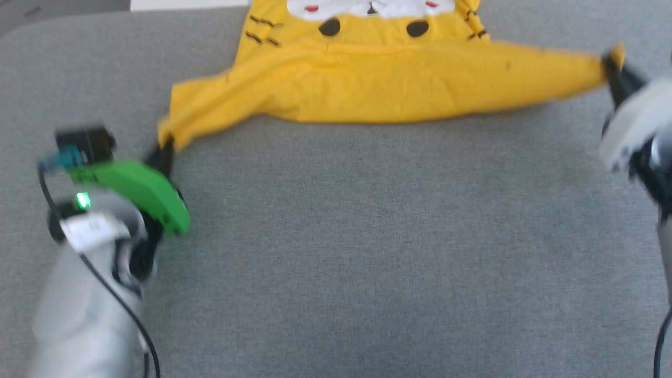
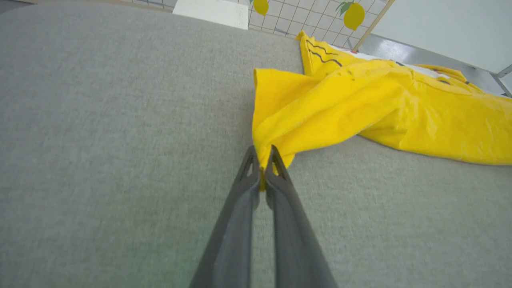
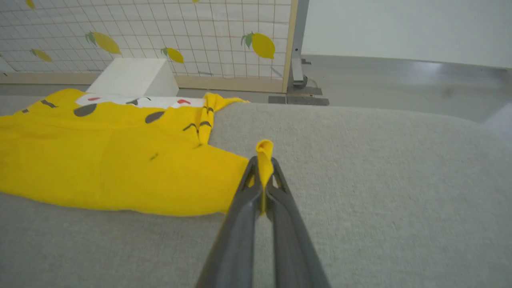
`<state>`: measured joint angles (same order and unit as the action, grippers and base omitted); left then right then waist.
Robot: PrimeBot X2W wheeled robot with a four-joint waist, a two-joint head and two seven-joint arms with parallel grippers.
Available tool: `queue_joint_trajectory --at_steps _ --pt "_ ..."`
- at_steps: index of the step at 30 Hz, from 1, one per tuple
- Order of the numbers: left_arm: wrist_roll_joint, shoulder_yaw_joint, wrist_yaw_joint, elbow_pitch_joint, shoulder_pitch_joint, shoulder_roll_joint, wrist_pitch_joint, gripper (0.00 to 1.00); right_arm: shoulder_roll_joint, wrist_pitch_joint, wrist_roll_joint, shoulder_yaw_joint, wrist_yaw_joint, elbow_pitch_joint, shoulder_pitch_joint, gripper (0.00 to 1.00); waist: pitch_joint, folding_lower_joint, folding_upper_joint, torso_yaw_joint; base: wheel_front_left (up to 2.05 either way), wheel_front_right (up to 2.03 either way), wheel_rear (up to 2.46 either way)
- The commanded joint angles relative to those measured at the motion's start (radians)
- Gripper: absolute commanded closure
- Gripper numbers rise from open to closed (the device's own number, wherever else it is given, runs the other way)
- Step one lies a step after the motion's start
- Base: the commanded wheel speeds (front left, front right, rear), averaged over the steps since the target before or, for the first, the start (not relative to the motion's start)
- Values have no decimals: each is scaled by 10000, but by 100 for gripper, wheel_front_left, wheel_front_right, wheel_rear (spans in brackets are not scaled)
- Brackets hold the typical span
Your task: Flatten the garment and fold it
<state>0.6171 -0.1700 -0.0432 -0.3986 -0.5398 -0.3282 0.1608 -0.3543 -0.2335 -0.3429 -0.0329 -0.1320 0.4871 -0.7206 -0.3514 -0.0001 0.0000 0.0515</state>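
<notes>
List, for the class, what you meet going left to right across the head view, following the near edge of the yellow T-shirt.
In order: left tool, shut on the shirt's left end → yellow T-shirt, stretched over the grey surface → right tool, shut on its right end.

We find no legible writing in any view. We note a white paper tag (image 1: 90,231) on the pale left forearm (image 1: 73,315), too blurred to read. The bright yellow cotton T-shirt (image 1: 378,84) bears drawn marks, none that we can read as letters.
</notes>
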Motion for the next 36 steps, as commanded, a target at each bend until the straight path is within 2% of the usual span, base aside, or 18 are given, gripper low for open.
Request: queue_joint_trajectory --at_steps 1,4,8,13,17,21,27,36 --pt "274 56 54 375 787 94 150 100 -63 -282 -184 217 13 -354 779 100 883 1 0 -70 0 0 0" --pt "634 98 304 1224 2195 265 441 100 40 -909 -378 768 13 -1159 2275 100 1278 1 0 -100 0 0 0" --pt "954 162 717 2170 3881 408 714 100 516 -1688 -297 1687 13 -2422 4172 100 1748 1 0 -136 0 0 0" --pt "1203 209 1224 2936 5524 574 939 100 1578 -2719 98 3025 13 -3828 6206 100 2209 1 0 -239 0 0 0" --pt "1267 232 1527 3152 6373 647 990 100 2477 -3539 558 4162 13 -4490 7391 100 2460 1 0 -364 0 0 0" --pt "1341 332 1822 3284 7015 692 1009 100 2928 -4233 881 5102 13 -4818 8055 100 2611 1 0 -402 0 0 0" --pt "1176 324 2324 3382 7755 535 1272 100 3034 -4858 850 5843 13 -4337 8563 100 2652 1 0 -410 0 0 0" --pt "1341 155 2335 3670 7959 663 1464 100 3038 -3847 244 5181 13 -2457 8340 100 2480 1 0 -466 0 0 0"
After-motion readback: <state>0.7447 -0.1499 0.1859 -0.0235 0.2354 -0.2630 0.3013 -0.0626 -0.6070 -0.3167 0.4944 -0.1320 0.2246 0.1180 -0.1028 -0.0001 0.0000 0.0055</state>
